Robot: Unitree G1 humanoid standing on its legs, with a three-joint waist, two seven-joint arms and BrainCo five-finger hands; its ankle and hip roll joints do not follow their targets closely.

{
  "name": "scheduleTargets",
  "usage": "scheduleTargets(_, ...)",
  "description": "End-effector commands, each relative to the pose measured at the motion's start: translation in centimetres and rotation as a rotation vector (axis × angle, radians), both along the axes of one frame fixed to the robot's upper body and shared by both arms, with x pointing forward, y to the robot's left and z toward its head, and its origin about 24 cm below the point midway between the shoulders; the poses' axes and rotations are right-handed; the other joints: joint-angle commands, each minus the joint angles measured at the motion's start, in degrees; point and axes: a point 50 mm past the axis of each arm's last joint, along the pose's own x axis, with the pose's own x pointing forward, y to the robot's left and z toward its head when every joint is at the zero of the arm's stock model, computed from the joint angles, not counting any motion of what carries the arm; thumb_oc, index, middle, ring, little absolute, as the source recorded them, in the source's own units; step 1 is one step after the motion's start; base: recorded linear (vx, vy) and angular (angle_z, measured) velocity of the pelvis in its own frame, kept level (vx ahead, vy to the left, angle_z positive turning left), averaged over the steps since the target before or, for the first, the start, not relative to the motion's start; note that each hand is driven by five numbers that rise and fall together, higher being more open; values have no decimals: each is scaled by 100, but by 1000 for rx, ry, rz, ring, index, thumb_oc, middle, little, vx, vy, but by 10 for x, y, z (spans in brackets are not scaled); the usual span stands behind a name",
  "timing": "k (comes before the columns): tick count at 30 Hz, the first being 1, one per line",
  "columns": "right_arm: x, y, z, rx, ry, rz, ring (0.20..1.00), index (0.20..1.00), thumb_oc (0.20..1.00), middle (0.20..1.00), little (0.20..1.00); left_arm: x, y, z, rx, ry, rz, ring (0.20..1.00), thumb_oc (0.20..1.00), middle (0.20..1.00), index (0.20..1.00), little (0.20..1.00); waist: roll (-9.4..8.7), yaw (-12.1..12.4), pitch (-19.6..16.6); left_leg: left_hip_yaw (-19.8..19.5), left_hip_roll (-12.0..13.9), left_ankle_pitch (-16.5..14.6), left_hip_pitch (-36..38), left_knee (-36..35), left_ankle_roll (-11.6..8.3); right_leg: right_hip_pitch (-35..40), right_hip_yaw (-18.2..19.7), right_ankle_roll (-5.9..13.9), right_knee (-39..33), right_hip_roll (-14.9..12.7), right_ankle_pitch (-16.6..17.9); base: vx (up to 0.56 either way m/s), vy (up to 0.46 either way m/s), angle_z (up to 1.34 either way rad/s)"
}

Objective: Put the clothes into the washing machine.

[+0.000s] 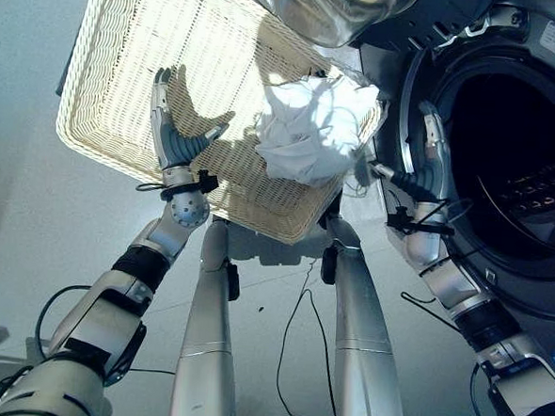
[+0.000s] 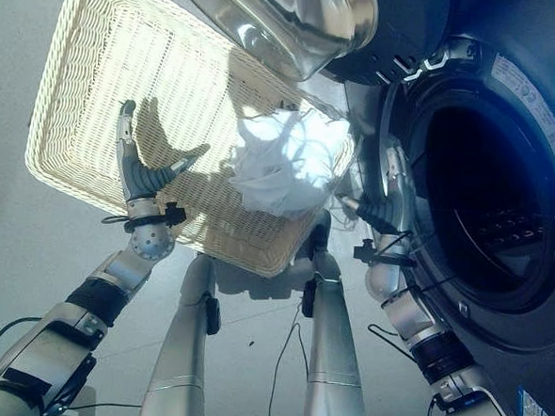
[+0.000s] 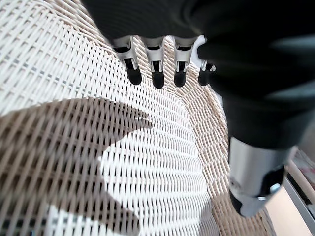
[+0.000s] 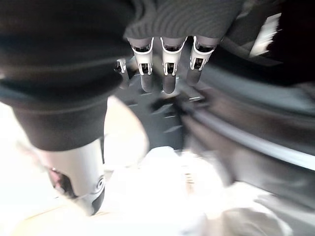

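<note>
Now R hand (image 1: 430,147), fingers straight, should grip cloth (image 1: 310,130) in basket (image 1: 126,57); L hand (image 1: 174,131) relaxed too.

A pale woven wicker basket (image 1: 125,76) sits raised above a smooth grey floor (image 1: 30,249), its base ribbed with tight weave.

Both arms reach forward and up, the left hand (image 1: 176,143) held open with fingers straight and thumb spread aside, the right hand (image 1: 426,151) raised likewise, its fingers extended and relaxed.
</note>
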Motion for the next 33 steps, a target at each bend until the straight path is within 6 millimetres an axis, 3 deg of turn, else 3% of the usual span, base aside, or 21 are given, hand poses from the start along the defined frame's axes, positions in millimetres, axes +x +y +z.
scheduleTargets(1,-13,15,10,-105,-93,96,1000,1000,1000,1000,1000,-3,-1,9,-27,-68,12,1000,1000,1000,1000,1000,21,57,-120,312,-378,-480,-66,682,247,593,-306,365,-1450,450,1075,0,0,0)
scheduleTargets(8,-16,40,32,-179,-172,196,1000,1000,1000,1000,1000,-2,-5,9,-46,-62,-4,1000,1000,1000,1000,1000,63,178,-120,261,-388,-438,-65,709,230,649,-367,350,-1432,422,1042,0,-1,0)
scheduleTargets(12,-13,45,34,-210,-155,210,1000,1000,1000,1000,1000,0,-6,13,-48,-65,-7,1000,1000,1000,1000,1000,79,210,-120,243,-393,-427,-92,730,226,639,-381,344,-1408,417,1029,0,0,0)
scheduleTargets(19,4,47,27,-310,-9,155,1000,1000,1000,1000,1000,1,-3,21,-60,-84,2,1000,1000,1000,1000,1000,73,264,-120,214,-421,-427,-112,756,229,620,-433,320,-1385,404,1023,0,0,0)
scheduleTargets(25,34,35,5,-448,231,-4,1000,1000,1000,1000,1000,5,-2,31,-59,-93,10,1000,1000,1000,1000,1000,67,329,-120,181,-470,-419,-168,816,225,580,-500,302,-1382,368,1056,8,-3,1)
scheduleTargets(33,60,24,-2,-577,395,-164,1000,1000,1000,1000,1000,11,-6,44,-54,-112,-5,1000,1000,1000,1000,1000,119,420,-120,152,-522,-407,-229,845,215,519,-566,284,-1369,327,1082,6,-1,1)
